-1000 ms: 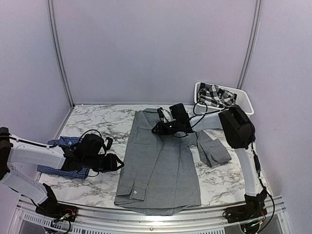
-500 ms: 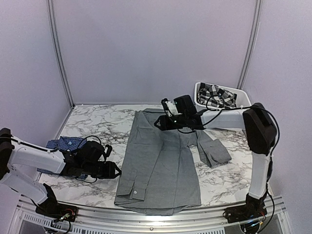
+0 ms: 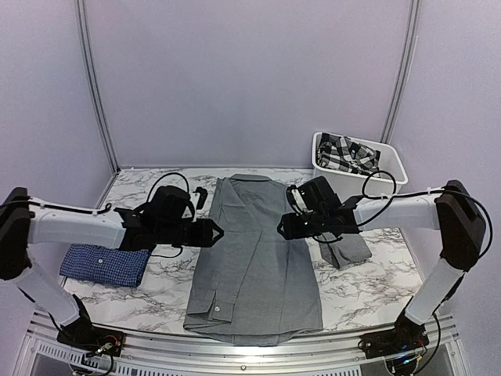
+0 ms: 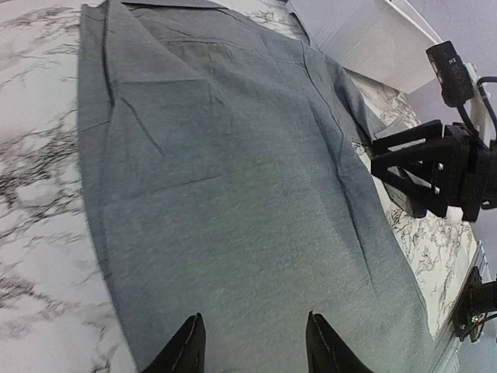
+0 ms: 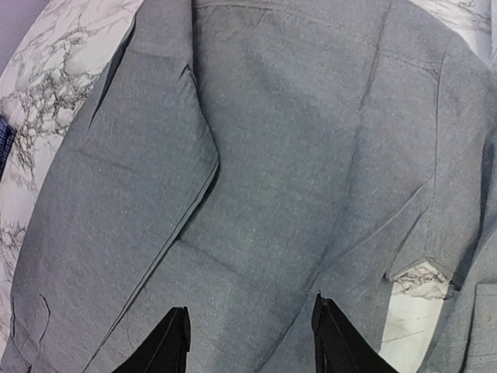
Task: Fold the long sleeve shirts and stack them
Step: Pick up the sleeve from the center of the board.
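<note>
Grey shirt (image 3: pixel 250 266) lies under parted, empty left pincer (image 4: pixel 252 318) and right pincer (image 5: pixel 248 307).

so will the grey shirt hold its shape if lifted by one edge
Probably not: the grey shirt lies flat with soft creases and a sleeve folded beside it, so a lifted edge would likely drape. It looks thin, so probably light. Pushed, it may bunch rather than slide on the table.

We see the grey shirt (image 3: pixel 254 258) as matt, finely woven cloth; the worktop (image 3: pixel 129 188) beneath it looks smooth and marble-patterned; right of it, a white plastic basket (image 3: pixel 395 166).
</note>
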